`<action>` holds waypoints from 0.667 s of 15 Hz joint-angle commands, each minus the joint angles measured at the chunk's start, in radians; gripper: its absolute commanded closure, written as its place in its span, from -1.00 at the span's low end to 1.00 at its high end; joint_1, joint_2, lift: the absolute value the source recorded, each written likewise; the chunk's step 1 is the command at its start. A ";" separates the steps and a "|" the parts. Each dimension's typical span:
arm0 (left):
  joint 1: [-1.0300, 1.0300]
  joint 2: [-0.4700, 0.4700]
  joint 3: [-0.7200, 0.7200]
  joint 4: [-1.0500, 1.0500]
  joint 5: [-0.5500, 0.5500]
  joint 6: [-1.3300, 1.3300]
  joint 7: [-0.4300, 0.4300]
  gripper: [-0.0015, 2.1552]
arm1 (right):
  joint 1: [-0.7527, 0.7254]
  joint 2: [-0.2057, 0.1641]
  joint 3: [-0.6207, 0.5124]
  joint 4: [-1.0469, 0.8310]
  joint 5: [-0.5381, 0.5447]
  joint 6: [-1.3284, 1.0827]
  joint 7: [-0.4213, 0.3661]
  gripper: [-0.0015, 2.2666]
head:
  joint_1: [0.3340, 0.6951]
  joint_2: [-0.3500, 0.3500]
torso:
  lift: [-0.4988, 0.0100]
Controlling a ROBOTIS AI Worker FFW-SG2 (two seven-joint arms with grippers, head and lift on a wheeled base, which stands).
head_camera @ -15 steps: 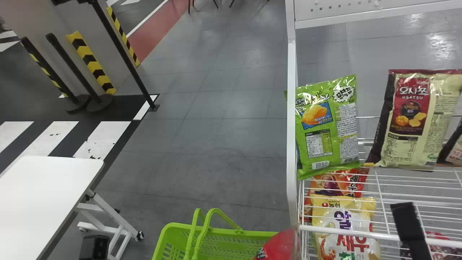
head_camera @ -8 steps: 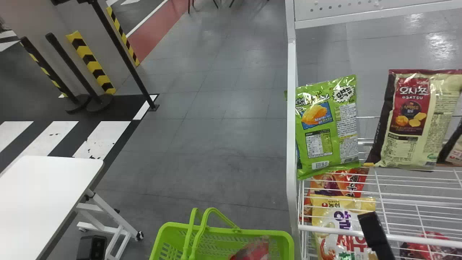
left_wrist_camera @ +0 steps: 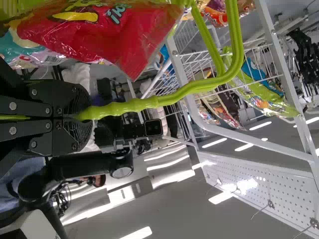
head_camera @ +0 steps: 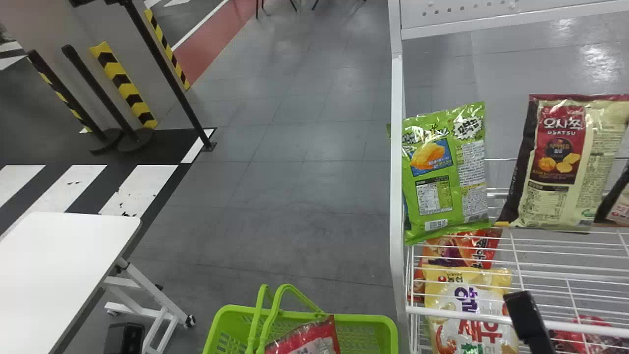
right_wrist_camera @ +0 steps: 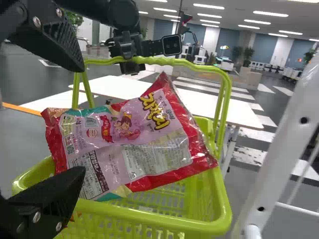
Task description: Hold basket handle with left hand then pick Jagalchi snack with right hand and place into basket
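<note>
While our left jaws [left_wrist_camera: 82,115] clamp the handle [left_wrist_camera: 129,106], our right jaws [right_wrist_camera: 82,119] stand wide apart | snack [right_wrist_camera: 144,149]: tilted at the mouth of the green basket [head_camera: 363,318] | white rack [head_camera: 397,196]: beside the basket, holding more bags [head_camera: 444,167]

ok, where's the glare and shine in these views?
Head view: bright reflection on the floor beyond the rack. Left wrist view: hard glare on the perforated panel. Right wrist view: sheen on the Jagalchi snack, ceiling lights lit.
</note>
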 commanded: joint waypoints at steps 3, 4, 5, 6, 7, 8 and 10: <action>-0.006 0.002 0.000 0.009 0.000 0.000 -0.010 0.99 | 0.145 -0.009 -0.079 -0.219 0.160 0.002 0.001 -0.95 | 1.00 1.00 | 0.93; -0.008 0.004 0.000 0.011 0.000 0.000 -0.010 0.99 | 0.182 -0.009 -0.104 -0.254 0.183 -0.003 0.010 -0.94 | 1.00 1.00 | 0.93; -0.009 0.005 -0.001 0.012 -0.001 -0.003 -0.010 0.99 | 0.219 -0.009 -0.125 -0.280 0.204 -0.055 0.017 -0.94 | 1.00 1.00 | 0.93; -0.012 0.005 -0.001 0.014 -0.001 0.000 -0.010 0.99 | 0.248 -0.009 -0.141 -0.291 0.218 -0.110 0.031 -0.94 | 1.00 1.00 | 0.93; -0.015 0.005 -0.001 0.018 -0.001 -0.003 -0.010 0.99 | 0.279 -0.009 -0.151 -0.302 0.227 -0.184 0.045 -0.94 | 1.00 1.00 | 0.93; -0.018 0.005 -0.001 0.023 -0.001 -0.003 -0.010 0.99 | 0.317 -0.008 -0.153 -0.309 0.250 -0.288 0.059 -0.94 | 1.00 1.00 | 0.93; -0.025 0.004 -0.003 0.031 -0.004 0.000 -0.010 0.99 | 0.391 -0.004 -0.153 -0.315 0.309 -0.515 0.063 -0.94 | 1.00 1.00 | 0.93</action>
